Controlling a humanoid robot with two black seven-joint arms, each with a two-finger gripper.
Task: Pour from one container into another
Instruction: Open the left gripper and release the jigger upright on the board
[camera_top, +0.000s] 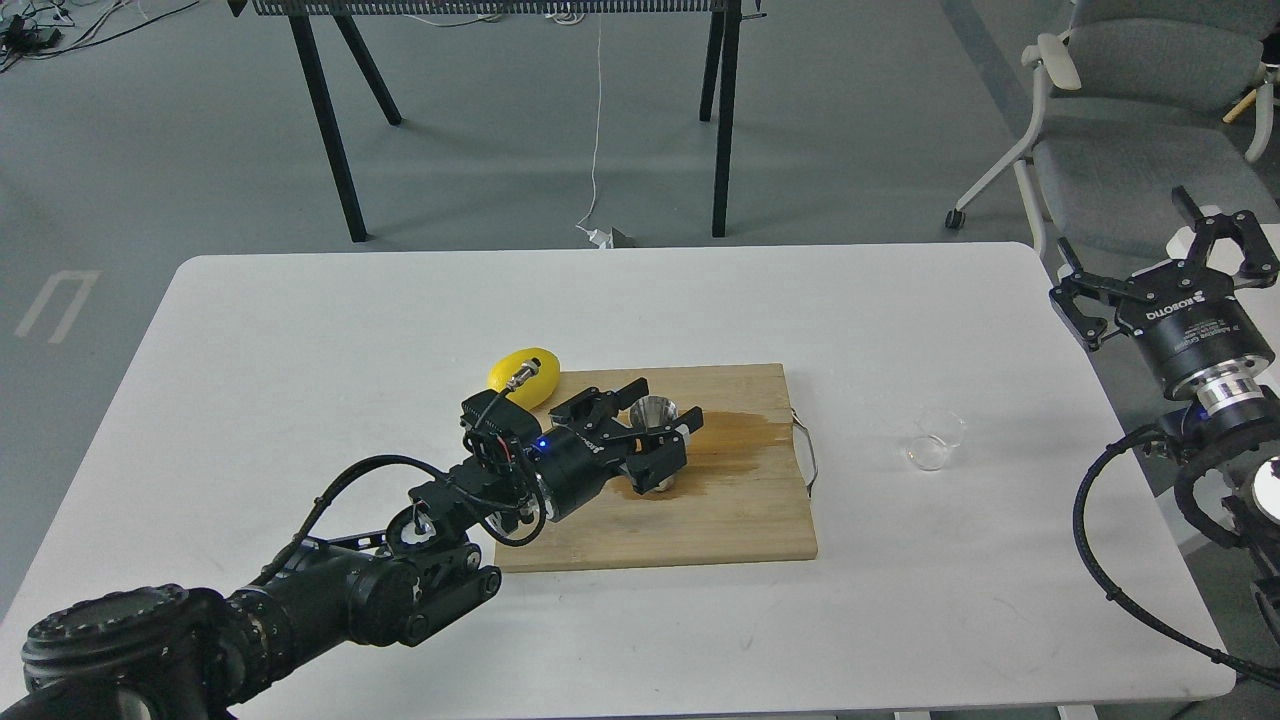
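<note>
The left arm reaches in from the lower left, stretched forward and low; its gripper has its fingers spread apart; the right gripper is raised at the right edge, fingers spread wide.

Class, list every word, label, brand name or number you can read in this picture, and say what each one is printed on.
"ROBOTIQ", white letters on the black body of the right gripper; it appears back to front in this view.
A smaller white line below it on the same body: too small to read.
A small white mark on the body of the left gripper: too blurred to read.
No text shows on the steel jigger, glass cup, lemon or wooden board.
</note>
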